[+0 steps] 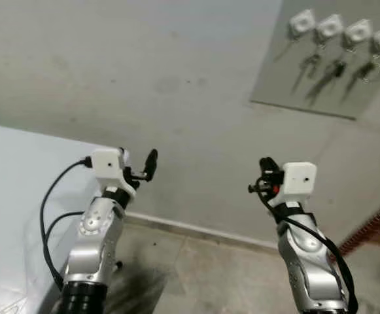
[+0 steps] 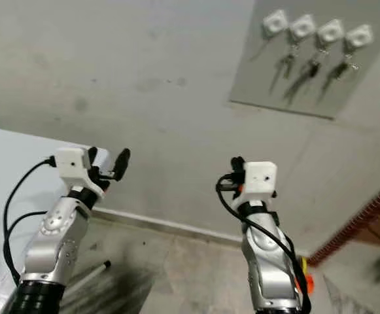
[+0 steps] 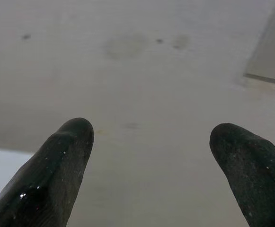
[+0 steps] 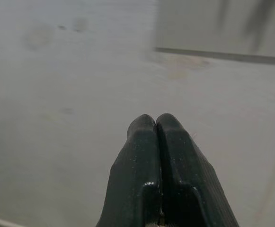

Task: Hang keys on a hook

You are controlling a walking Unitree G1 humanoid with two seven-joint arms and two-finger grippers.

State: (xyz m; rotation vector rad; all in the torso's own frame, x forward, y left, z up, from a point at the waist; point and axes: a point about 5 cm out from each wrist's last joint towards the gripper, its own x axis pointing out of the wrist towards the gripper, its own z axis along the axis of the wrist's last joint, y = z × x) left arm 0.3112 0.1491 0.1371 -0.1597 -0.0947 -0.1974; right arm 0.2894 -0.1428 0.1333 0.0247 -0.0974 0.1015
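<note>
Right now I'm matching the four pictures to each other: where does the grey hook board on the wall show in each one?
Left eye view: hook board in the upper right corner.
Right eye view: upper right, nearer the middle.
Left wrist view: just one corner, at the picture's edge.
Right wrist view: its lower part, bounded by a dark line.
Shared landmark: the faint wall stain left of the board.

Head stereo pair facing the wall point(image 1: 176, 78); both wrist cameras along fingers toward that same wall
</note>
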